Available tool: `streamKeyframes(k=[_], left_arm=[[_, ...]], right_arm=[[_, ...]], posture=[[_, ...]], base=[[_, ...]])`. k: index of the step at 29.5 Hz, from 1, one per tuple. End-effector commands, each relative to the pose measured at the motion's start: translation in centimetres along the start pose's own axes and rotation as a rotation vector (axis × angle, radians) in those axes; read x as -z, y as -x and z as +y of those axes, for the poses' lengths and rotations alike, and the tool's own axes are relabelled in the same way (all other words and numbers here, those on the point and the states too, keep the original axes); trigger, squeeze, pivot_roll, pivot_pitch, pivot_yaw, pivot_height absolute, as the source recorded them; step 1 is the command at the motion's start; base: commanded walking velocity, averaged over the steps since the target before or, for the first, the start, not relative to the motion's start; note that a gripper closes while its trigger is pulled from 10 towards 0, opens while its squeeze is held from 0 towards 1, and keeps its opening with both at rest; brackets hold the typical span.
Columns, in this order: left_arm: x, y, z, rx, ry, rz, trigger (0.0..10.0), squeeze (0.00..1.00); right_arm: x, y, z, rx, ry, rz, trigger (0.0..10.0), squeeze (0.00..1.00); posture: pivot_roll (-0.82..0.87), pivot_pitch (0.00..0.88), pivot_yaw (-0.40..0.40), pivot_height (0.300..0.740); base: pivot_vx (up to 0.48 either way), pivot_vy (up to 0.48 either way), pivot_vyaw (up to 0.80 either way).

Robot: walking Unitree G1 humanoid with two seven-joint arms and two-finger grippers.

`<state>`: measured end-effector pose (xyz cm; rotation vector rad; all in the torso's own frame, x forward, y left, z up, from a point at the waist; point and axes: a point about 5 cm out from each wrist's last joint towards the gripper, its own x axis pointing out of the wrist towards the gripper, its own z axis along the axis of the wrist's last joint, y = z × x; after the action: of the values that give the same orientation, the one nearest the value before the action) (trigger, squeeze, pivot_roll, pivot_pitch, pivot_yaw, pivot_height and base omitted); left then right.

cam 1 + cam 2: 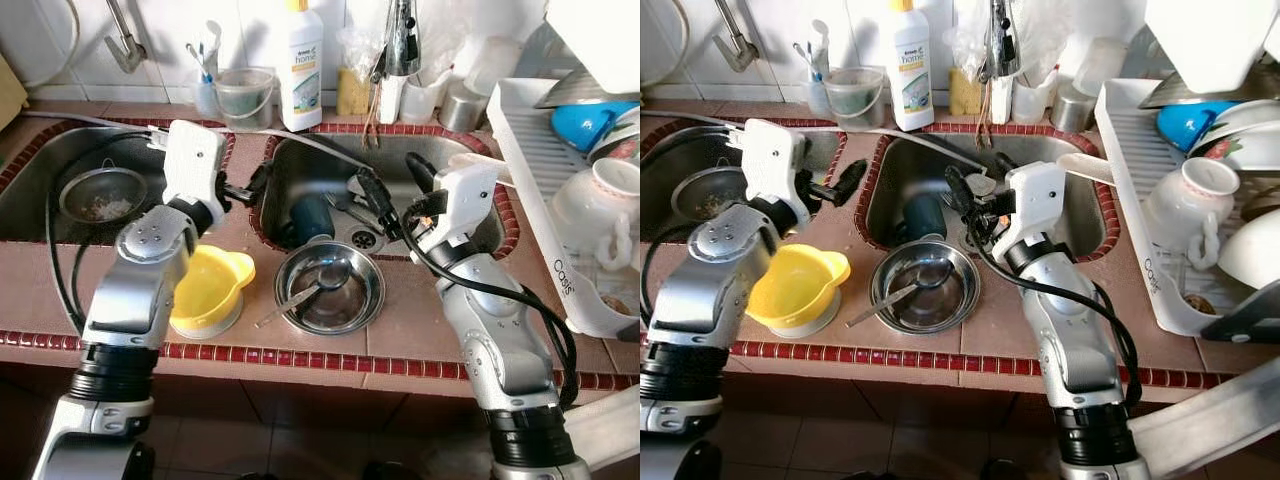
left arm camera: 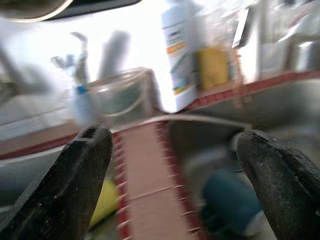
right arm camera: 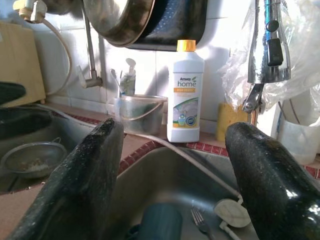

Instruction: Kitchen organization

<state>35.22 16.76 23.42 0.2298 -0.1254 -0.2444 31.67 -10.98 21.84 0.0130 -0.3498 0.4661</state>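
Both grippers, left gripper [image 1: 243,190] and right gripper [image 1: 392,195], hover spread and empty over the sink [image 1: 452,150]; steel bowl [image 1: 329,287], yellow bowl [image 1: 208,288], blue cup [image 1: 312,219] unsorted—organizing barely begun.

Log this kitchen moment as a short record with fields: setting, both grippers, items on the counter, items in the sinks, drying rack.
setting: tiled counter with two steel sinks
left gripper: open, over the strip between the sinks, holding nothing
right gripper: open, above the right sink, holding nothing
counter front: yellow bowl; steel bowl with a spoon in it
left sink: strainer
right sink: dark blue cup, fork
back ledge: white detergent bottle
drying rack: white cup, blue cup
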Motion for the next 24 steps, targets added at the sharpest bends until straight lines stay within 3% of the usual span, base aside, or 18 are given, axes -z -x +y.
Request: streamKeyframes(k=[1,6,17,24], left_arm=[[-0.2,0.0,0.9,-0.047,-0.027,0.003,10.0,0.00],[0.0,0.1,1.3,-0.059,-0.051,0.009,10.0,0.00],[1.1,0.9,3.7,0.028,-0.088,0.081,10.0,0.00],[1.6,1.1,4.9,0.030,-0.051,0.110,10.0,0.00]], right_arm=[[-0.1,-0.2,0.1,-0.020,0.005,0.002,10.0,0.00],[0.1,-0.2,0.1,-0.039,0.009,0.014,10.0,0.00],[0.4,-0.4,0.2,-0.086,0.013,0.032,10.0,0.00],[1.2,-0.6,1.6,-0.138,0.026,0.069,10.0,0.00]], posture=[[-0.12,0.074,0.031,0.740],[-0.11,0.068,0.022,0.740],[-0.10,0.071,0.005,0.740],[-0.10,0.078,0.005,0.740]], base=[[0.000,0.000,0.00],[0.000,0.000,0.00],[0.000,0.000,0.00],[0.000,0.000,0.00]])
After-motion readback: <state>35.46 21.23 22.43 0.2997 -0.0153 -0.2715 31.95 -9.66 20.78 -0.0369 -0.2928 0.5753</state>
